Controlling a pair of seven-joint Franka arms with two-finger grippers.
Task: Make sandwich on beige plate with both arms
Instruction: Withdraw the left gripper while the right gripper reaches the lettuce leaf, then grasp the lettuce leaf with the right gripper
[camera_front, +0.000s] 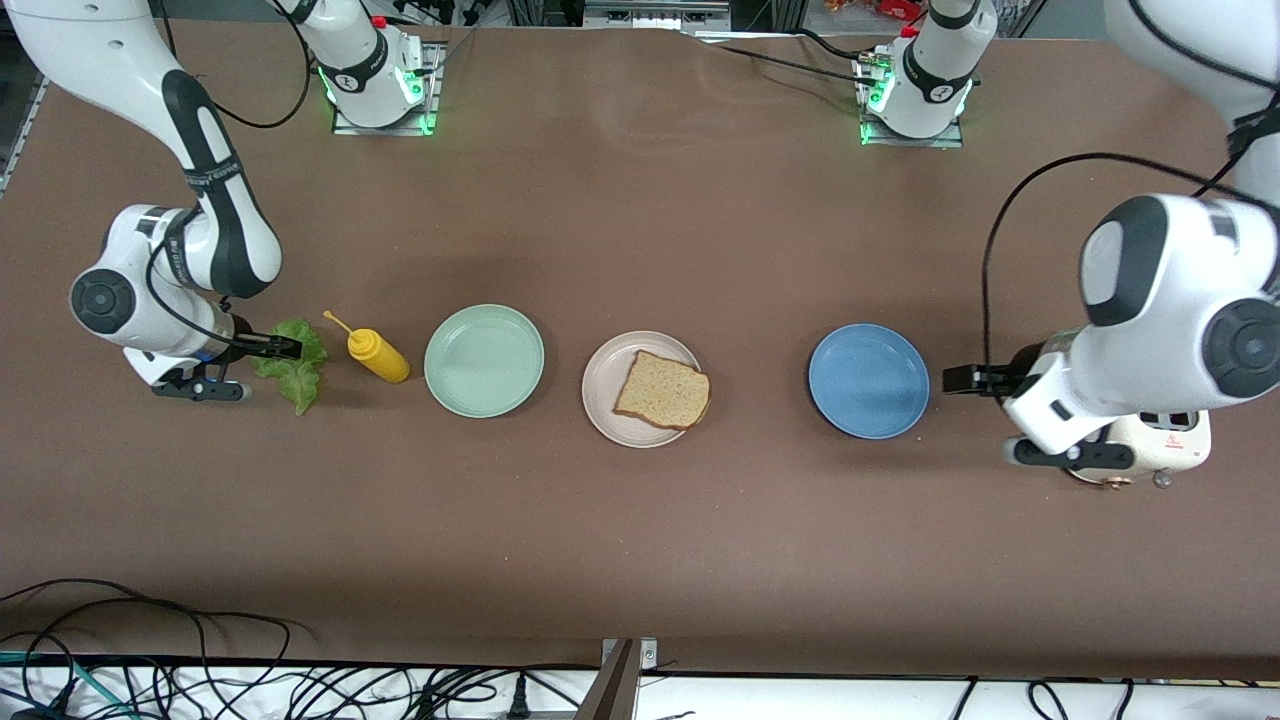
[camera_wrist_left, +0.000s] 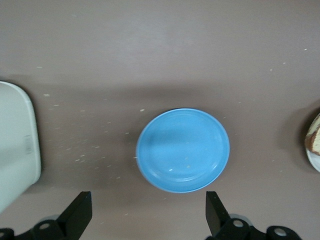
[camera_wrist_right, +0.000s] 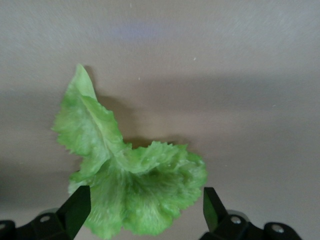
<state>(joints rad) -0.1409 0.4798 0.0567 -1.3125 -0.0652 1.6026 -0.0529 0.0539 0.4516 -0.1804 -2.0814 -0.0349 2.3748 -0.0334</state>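
Brown tabletop filled every view, dotted with pale crumbs. Starting at the fingers: the right gripper (camera_wrist_right: 140, 212) hung with its fingers wide apart and empty, directly over the lettuce leaf (camera_front: 293, 372), which lay loose on the table at about nine o'clock from the yellow squeeze bottle (camera_front: 377, 355). The left gripper (camera_wrist_left: 149, 212) was likewise spread and empty, hanging just off the three o'clock edge of the blue plate (camera_front: 868, 380), above a white box-like thing (camera_front: 1160, 445) of which only part showed. Working outward, the beige plate (camera_front: 610, 400) sat mid-table between the mint plate (camera_front: 484, 360) and the blue one, carrying a single bread slice (camera_front: 663, 390) whose corner overhung the rim toward three o'clock. No second slice was visible. The step in hand looked to be picking up the lettuce; it would probably go best by dropping straight down, pinching the thick ruffled middle instead of a thin edge, and lifting slowly so the limp leaf doesn't tear or slip. Black bands on the right arm carried lettering too small to read.
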